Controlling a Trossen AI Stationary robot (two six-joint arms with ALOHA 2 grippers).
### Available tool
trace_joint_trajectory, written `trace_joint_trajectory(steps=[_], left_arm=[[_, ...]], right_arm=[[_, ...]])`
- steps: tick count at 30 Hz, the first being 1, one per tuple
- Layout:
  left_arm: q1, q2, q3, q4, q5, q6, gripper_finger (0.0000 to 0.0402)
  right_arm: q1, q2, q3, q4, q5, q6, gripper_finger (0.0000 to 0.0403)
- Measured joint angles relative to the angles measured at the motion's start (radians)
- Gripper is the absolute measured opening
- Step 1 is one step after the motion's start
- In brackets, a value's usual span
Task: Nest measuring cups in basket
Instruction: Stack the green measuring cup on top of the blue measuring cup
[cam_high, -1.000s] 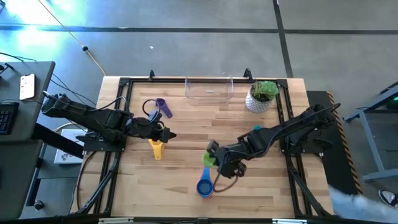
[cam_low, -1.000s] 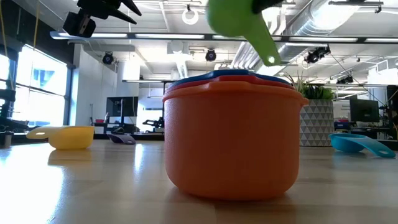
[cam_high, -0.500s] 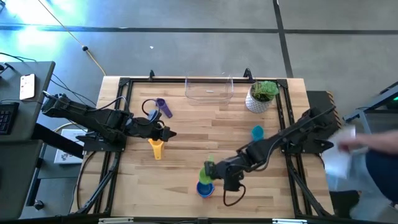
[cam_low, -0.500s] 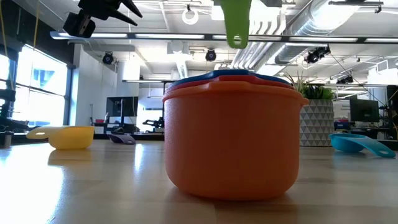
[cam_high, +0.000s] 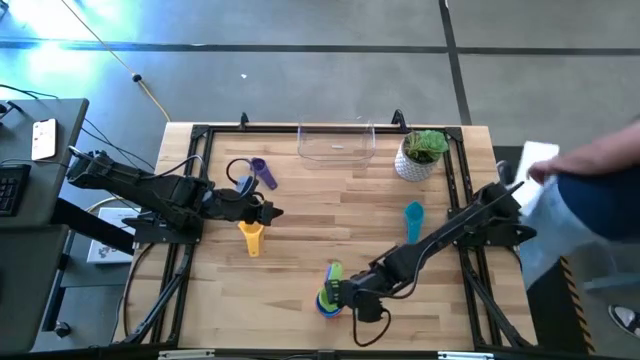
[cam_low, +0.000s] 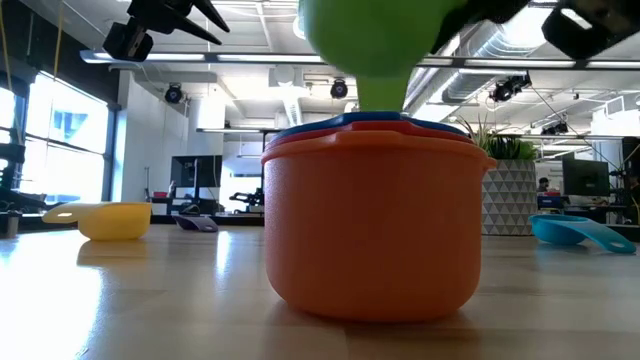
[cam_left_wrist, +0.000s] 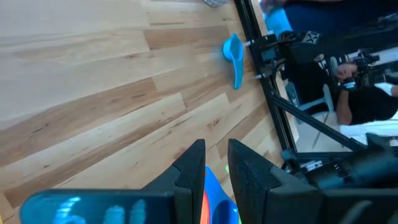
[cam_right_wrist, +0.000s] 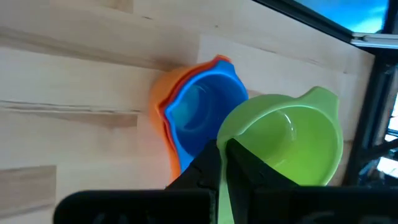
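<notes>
Right wrist view: my right gripper (cam_right_wrist: 225, 163) pinches the green plastic measuring cup (cam_right_wrist: 283, 146) above the stacked orange-and-blue cups (cam_right_wrist: 198, 115), at the table's six o'clock.

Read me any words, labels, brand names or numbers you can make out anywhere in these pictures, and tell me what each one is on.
No text can be read in any view.
Left wrist view: pale marks on a glowing blue panel at the left arm's wrist, too blurred to read.
Measuring cups, such as the green cup and the orange cup: no size marks visible.
</notes>
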Motion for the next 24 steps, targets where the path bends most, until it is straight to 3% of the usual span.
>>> trace_joint_trajectory(steps=[9,24], left_arm=[[0.000,0.000,0.000,0.001,-0.001,0.000,0.0060],[0.000,0.000,0.000,0.002,-0.001,0.000,0.0060]], right_arm=[[0.000,0.052,0.000,0.094,0.002,0.000,0.0000],[0.001,0.070,-0.002,0.035,-0.041,-0.005,0.0000]])
